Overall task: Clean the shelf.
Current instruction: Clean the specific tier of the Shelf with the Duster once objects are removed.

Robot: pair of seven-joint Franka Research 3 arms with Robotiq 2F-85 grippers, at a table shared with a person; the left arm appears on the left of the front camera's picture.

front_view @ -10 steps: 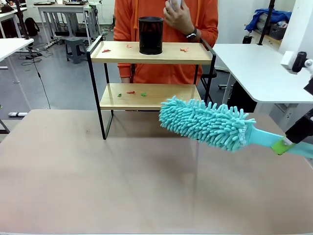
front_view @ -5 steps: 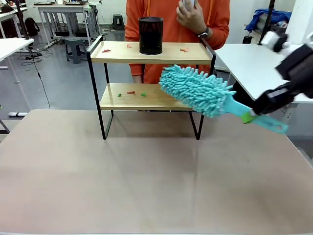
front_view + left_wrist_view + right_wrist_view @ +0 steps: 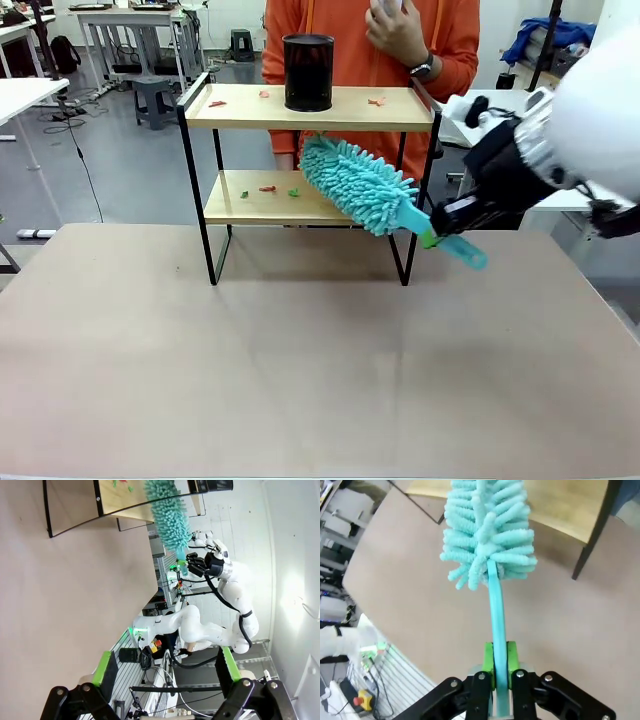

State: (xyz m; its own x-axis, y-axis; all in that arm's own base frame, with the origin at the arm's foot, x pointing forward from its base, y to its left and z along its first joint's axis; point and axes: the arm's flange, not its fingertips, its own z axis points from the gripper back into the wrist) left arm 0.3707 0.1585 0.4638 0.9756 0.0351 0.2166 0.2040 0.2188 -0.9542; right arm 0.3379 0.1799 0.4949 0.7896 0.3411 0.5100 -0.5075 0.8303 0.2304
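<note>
The shelf (image 3: pixel 240 108) is being carried by the far part of the beige table (image 3: pixel 300 380), its four black legs standing on the tabletop; a person in an orange top is being seen just behind it, one hand (image 3: pixel 398 30) raised at chest height with a watch (image 3: pixel 425 68) on the wrist. A black cup (image 3: pixel 307 72) is being borne upright by the upper board, near its middle; small red and green scraps (image 3: pixel 267 188) are being left lying on the left half of the lower board, and a few more are being seen on the upper board on either side of the cup.

A turquoise duster (image 3: pixel 355 185) is being held by its flat handle in the right fingers (image 3: pixel 430 240), which are being kept clamped on that handle, green pads pressed to both sides (image 3: pixel 489 660); its fluffy head (image 3: pixel 487 525) is being pointed up and to the left, in the gap between the two boards, over the right half of the lower one; whether the board is being touched cannot be told.

The left fingers (image 3: pixel 105 669) are being held wide apart with nothing between them, well away from the shelf (image 3: pixel 125 500), over the bare table.
</note>
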